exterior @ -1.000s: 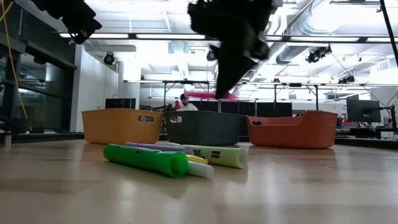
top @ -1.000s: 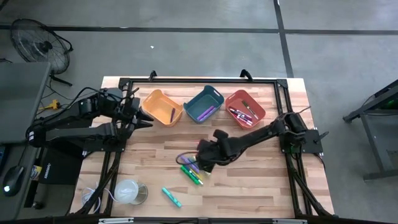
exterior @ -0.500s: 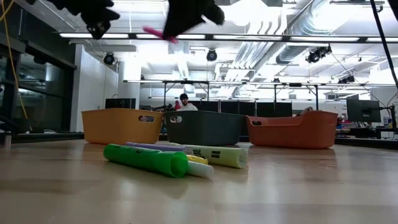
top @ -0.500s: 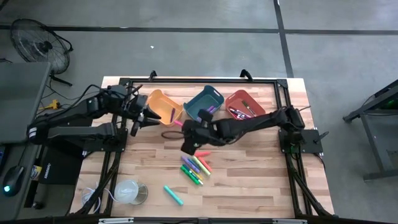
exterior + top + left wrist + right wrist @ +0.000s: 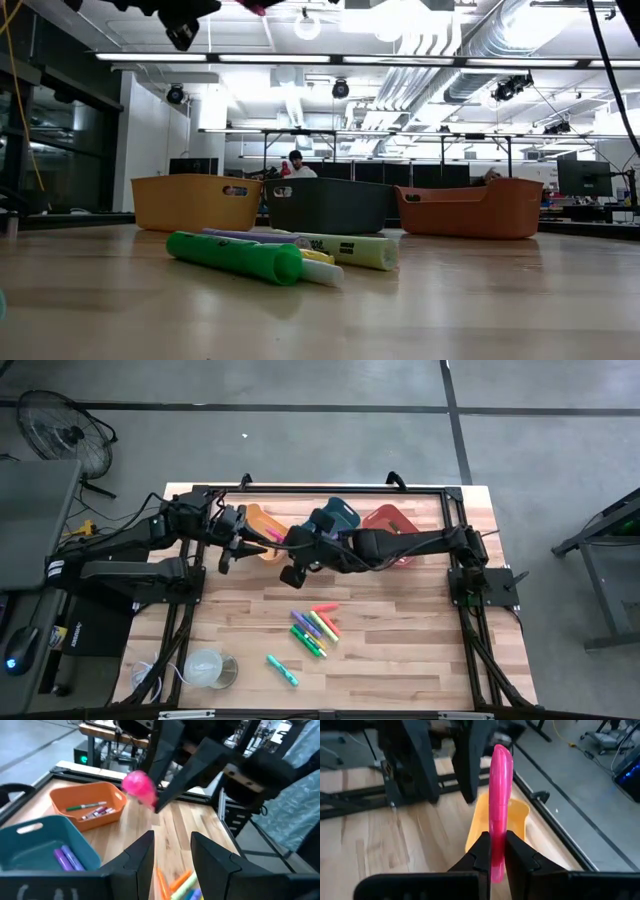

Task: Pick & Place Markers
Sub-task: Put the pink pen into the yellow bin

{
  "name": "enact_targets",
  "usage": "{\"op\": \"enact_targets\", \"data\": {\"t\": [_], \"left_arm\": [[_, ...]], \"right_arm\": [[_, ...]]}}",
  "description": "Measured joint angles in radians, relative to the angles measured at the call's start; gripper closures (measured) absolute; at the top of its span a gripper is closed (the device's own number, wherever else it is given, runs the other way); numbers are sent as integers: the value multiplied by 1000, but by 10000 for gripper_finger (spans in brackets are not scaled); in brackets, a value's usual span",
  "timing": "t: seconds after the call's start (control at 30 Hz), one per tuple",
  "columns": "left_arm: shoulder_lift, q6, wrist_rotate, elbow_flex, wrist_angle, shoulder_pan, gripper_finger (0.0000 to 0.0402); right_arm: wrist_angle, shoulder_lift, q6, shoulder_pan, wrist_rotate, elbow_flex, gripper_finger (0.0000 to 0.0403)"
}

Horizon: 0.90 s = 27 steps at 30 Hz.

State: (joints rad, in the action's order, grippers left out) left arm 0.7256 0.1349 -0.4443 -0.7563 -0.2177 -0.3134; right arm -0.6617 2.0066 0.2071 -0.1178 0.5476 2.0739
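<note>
My right gripper (image 5: 493, 854) is shut on a pink marker (image 5: 500, 800), high above the table over the yellow bin (image 5: 262, 523). My left gripper (image 5: 172, 851) stands open, facing it from the table's left, and the marker's free end (image 5: 139, 786) is a short way in front of its fingers, apart from them. Several markers (image 5: 315, 627) lie flat in a loose pile mid-table, and a green one (image 5: 282, 671) lies nearer the front. The teal bin (image 5: 35, 840) holds purple markers; the red bin (image 5: 90, 806) holds several more. My right gripper pinches the pink marker between its two fingers near one end (image 5: 496, 845). The fingers come from the table's right, slanting a little downward, and the marker runs on along them toward my left gripper. It is lifted clear of the table and the bins.
Yellow (image 5: 195, 203), teal (image 5: 328, 205) and red (image 5: 470, 208) bins stand in a row along the far side. A white round cup-like thing (image 5: 205, 667) lies at the near left. A black frame edges the table. A person sits far off in the room.
My right gripper, shut on the pink marker, has risen from the marker pile and swung toward the table's far left, over the yellow bin, tipping toward level. My left gripper has edged toward it, tipping upward, still open.
</note>
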Motion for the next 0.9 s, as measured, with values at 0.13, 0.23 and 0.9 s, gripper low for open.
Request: {"op": "enact_targets", "data": {"t": [0.13, 0.23, 0.9], "left_arm": [[18, 0, 16, 0, 44, 0, 276], [34, 0, 17, 0, 90, 0, 276], [65, 4, 21, 1, 238, 0, 276]], "right_arm": [[40, 0, -18, 2, -11, 9, 380], [81, 0, -31, 7, -45, 9, 380], [97, 0, -51, 10, -52, 9, 381]]}}
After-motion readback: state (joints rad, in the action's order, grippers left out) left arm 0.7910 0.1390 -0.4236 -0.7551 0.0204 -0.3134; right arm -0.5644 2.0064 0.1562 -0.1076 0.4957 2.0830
